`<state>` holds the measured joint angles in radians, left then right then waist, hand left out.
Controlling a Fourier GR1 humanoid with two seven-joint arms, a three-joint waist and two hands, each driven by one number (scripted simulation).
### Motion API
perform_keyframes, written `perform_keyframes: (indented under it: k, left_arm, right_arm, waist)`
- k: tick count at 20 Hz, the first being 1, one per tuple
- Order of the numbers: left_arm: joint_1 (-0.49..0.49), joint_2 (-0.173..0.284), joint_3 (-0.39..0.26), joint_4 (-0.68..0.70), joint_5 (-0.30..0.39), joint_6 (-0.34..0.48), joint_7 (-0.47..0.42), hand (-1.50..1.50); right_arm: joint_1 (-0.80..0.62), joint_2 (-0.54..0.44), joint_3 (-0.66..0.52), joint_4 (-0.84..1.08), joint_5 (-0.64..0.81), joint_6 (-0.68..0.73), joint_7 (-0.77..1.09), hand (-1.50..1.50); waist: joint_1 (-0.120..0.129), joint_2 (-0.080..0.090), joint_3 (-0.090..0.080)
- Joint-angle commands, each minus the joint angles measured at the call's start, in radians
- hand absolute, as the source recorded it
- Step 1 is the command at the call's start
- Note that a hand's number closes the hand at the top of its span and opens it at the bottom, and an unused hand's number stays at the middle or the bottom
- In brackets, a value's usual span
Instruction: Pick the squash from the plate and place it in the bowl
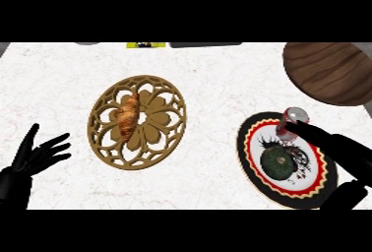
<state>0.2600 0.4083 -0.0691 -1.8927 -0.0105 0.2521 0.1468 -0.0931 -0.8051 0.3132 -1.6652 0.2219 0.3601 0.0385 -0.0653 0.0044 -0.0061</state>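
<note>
A dark green squash sits on the black-rimmed plate; the brown wooden bowl stands well apart.

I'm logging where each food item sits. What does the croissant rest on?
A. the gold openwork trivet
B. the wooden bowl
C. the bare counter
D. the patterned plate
A: the croissant lies on the left part of the gold openwork trivet, apart from the patterned plate holding the squash.
</note>
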Motion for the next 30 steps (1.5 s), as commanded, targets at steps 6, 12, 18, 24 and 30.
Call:
perform_keyframes:
  k: [6, 12, 18, 24, 30]
  left_arm:
    - [-0.456, -0.081, -0.012, 0.313, -0.061, 0.001, -0.007, 0.00]
    - [-0.441, -0.115, 0.005, 0.279, -0.092, -0.023, 0.019, 0.00]
    - [-0.456, -0.091, 0.055, 0.271, -0.068, -0.088, 0.033, 0.00]
    - [-0.453, -0.136, 0.083, 0.319, -0.091, -0.092, -0.028, 0.00]
    - [-0.513, -0.152, 0.061, 0.319, -0.119, -0.081, 0.035, 0.00]
  right_arm:
    - [-0.013, 0.188, 0.076, 0.078, 0.134, -0.063, 0.102, -1.50]
    - [-0.004, 0.301, 0.064, 0.138, 0.237, -0.071, 0.087, -1.50]
    - [-0.052, 0.328, 0.092, 0.256, 0.400, -0.125, -0.072, 1.50]
    - [-0.027, 0.329, -0.019, 0.287, 0.402, -0.108, -0.175, 1.50]
    - [-0.031, 0.535, 0.190, 0.192, 0.556, -0.128, 0.051, 1.50]
  waist:
    - [0.054, -0.001, 0.006]
    - [0.064, -0.004, 0.006]
    - [0.069, -0.004, 0.006]
    - [0.067, -0.004, 0.006]
    - [0.070, -0.004, 0.006]
